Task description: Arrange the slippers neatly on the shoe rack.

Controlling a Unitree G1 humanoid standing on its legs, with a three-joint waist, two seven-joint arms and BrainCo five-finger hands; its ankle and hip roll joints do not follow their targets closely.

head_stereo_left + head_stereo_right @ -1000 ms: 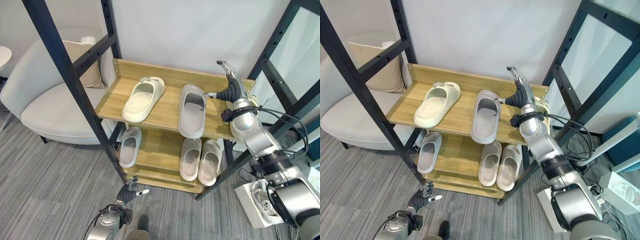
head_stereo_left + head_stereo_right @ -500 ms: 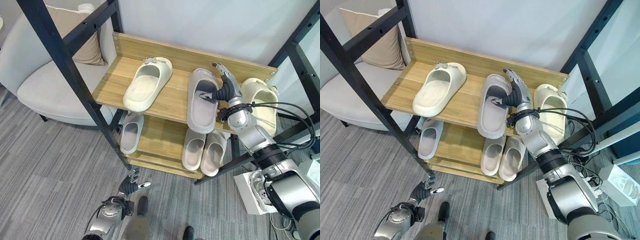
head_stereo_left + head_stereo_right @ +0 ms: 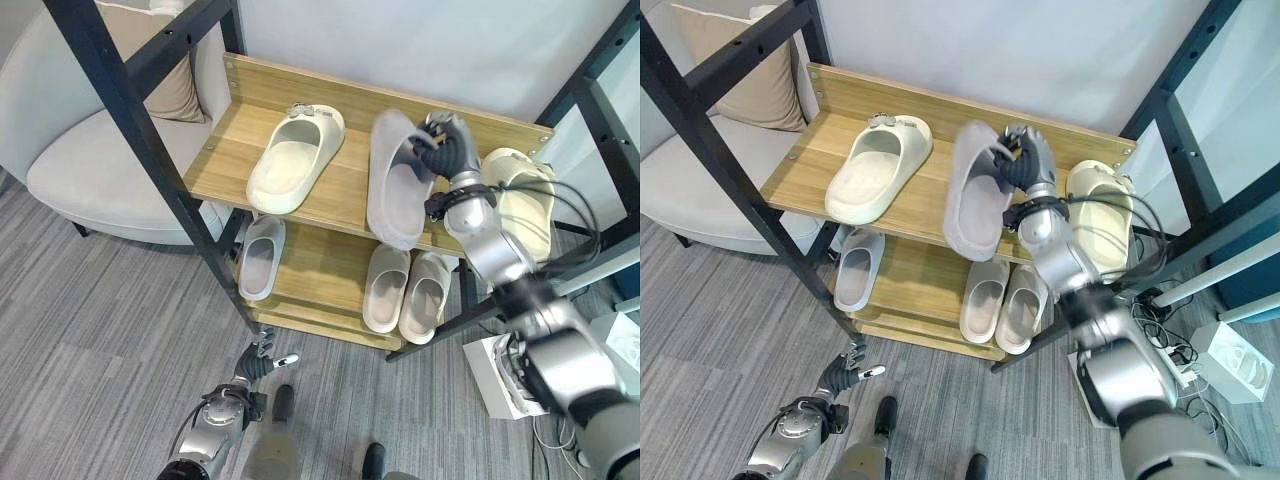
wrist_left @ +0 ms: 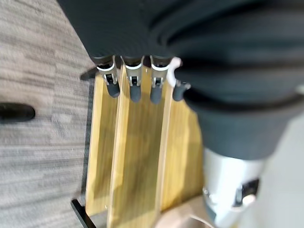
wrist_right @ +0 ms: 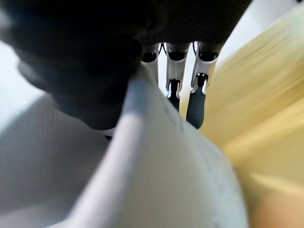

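On the rack's top shelf (image 3: 232, 172) a grey slipper (image 3: 398, 185) stands tipped up on one edge, its sole turned toward the left. My right hand (image 3: 447, 150) is shut on its strap; in the right wrist view the fingers (image 5: 196, 102) curl over the grey slipper (image 5: 156, 171). A cream slipper (image 3: 295, 160) lies flat to its left, and another cream slipper (image 3: 520, 195) sits at the shelf's right end. The lower shelf holds a single grey slipper (image 3: 262, 258) and a grey pair (image 3: 405, 290). My left hand (image 3: 262, 362) hangs open low by the floor.
A light armchair (image 3: 90, 170) with a tan cushion stands left of the rack. Black frame posts (image 3: 150, 150) cross in front of the rack's left side and rise on the right. A white box (image 3: 495, 375) sits on the floor at the lower right. A wall backs the rack.
My right hand has gone from straight fingers beside the grey slipper to a grip on its strap, and the slipper has tipped up onto its edge. The camera has also shifted.
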